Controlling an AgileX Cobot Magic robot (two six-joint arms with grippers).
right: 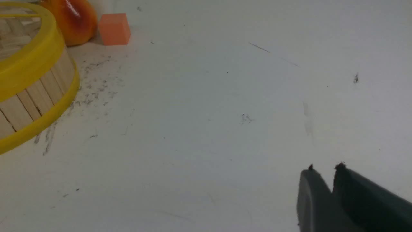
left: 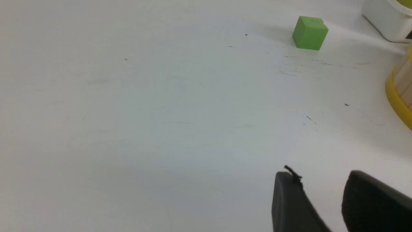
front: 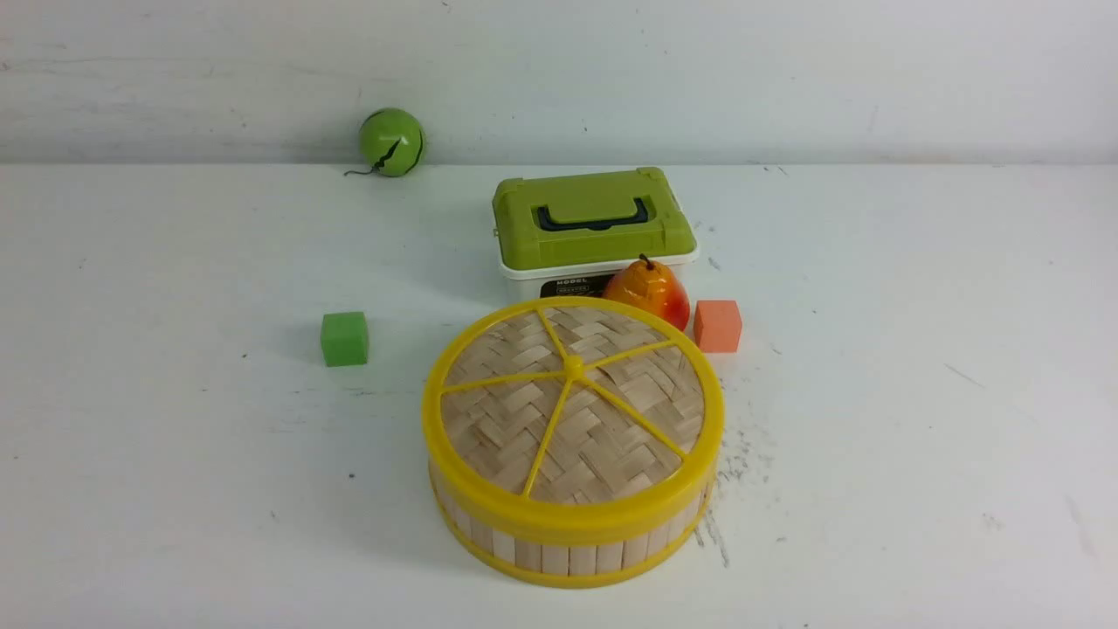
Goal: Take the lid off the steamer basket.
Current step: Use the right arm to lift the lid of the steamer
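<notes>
The lid (front: 572,402), a woven bamboo disc with a yellow rim and yellow spokes, sits flat on the steamer basket (front: 559,552) at the table's front centre. No arm shows in the front view. In the left wrist view my left gripper (left: 320,175) hangs open over bare table, with the basket's edge (left: 400,93) off to one side. In the right wrist view my right gripper (right: 325,169) has its fingers drawn together with nothing between them, well away from the basket (right: 29,96) and the lid's rim (right: 29,64).
A green-lidded white box (front: 594,218) stands behind the basket, with a pear (front: 648,293) and an orange cube (front: 717,325) beside it. A green cube (front: 344,338) lies to the left. A green ball (front: 390,141) rests by the back wall.
</notes>
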